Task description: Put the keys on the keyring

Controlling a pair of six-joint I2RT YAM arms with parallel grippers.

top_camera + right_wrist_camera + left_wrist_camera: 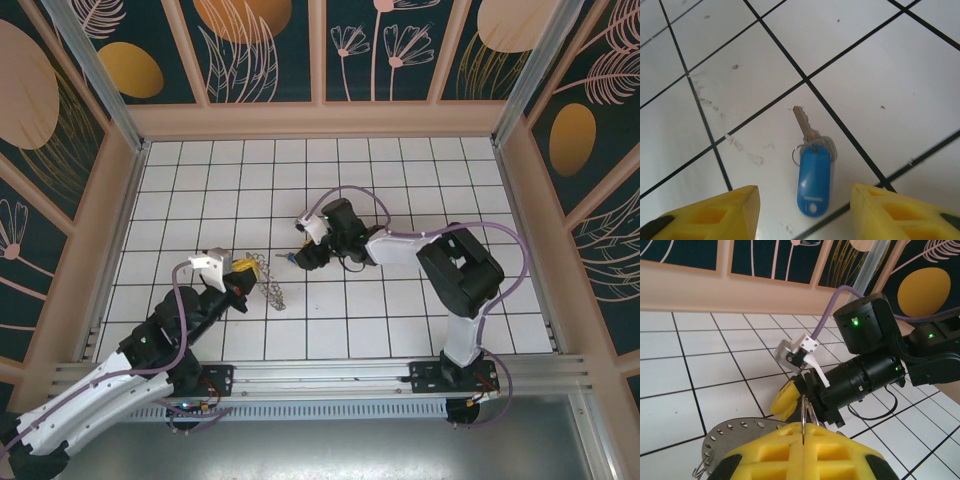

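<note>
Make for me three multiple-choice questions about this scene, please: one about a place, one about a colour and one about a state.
1. Where does the key lie?
A. in a bowl
B. on the white tiles, between the fingers of the right gripper
C. on a shelf

2. What colour is the key's tag?
A. red
B. green
C. blue

3. How is the left gripper?
A. shut on a wire loop of the keyring
B. wide open
C. holding a cloth

Answers:
1 B, the right wrist view shows it flat on a tile between the yellow pads.
2 C, the tag is plainly blue.
3 A, its pads meet around the loop.
</note>
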